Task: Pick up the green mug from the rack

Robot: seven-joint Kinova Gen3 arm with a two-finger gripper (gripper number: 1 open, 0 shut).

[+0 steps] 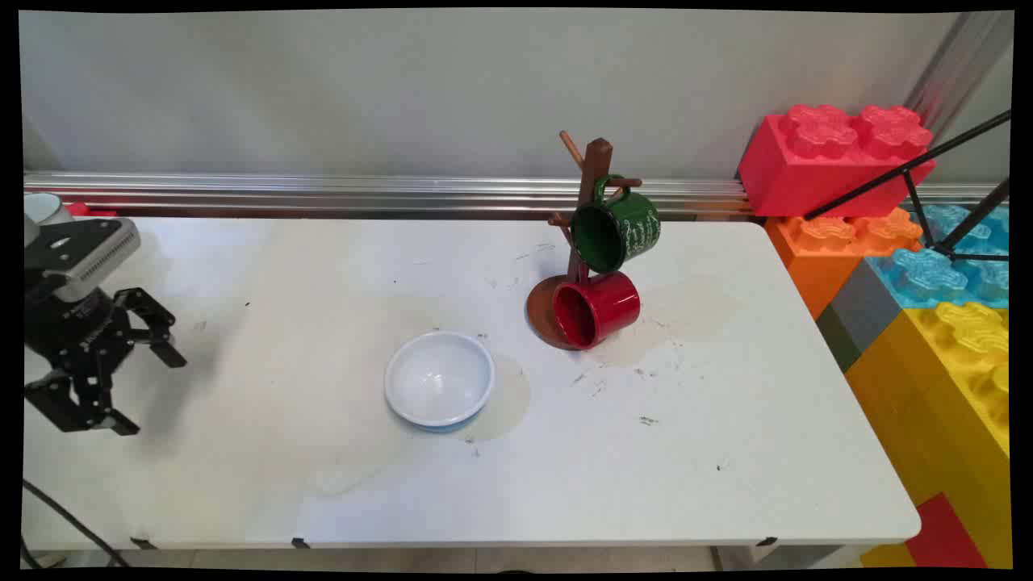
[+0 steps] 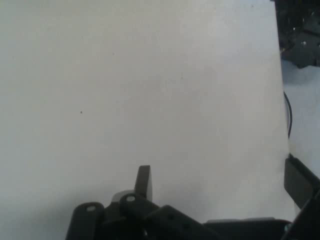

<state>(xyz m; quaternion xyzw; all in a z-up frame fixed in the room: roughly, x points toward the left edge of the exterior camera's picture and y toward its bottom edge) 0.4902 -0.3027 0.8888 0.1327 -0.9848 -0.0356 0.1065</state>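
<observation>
My black gripper [image 1: 153, 393] hangs open over the table's left end, with nothing between its fingers. In the hand view, one fingertip [image 2: 143, 181] rises at the bottom and the other finger [image 2: 299, 182] shows at the right edge, with bare white table [image 2: 150, 90] between them. A white bowl [image 1: 439, 378] with a blue underside sits at mid-table, well to the gripper's right. Farther right stands a brown wooden mug tree [image 1: 587, 210]. A green mug [image 1: 616, 227] hangs on it, and a red mug [image 1: 595, 310] hangs lower on it, above the round base.
Large toy bricks are stacked beyond the table's right end: red [image 1: 831, 157], orange [image 1: 839, 242], blue [image 1: 952, 258] and yellow [image 1: 952, 387]. A black tripod leg [image 1: 912, 165] crosses them. A metal rail [image 1: 323, 194] runs along the wall behind the table.
</observation>
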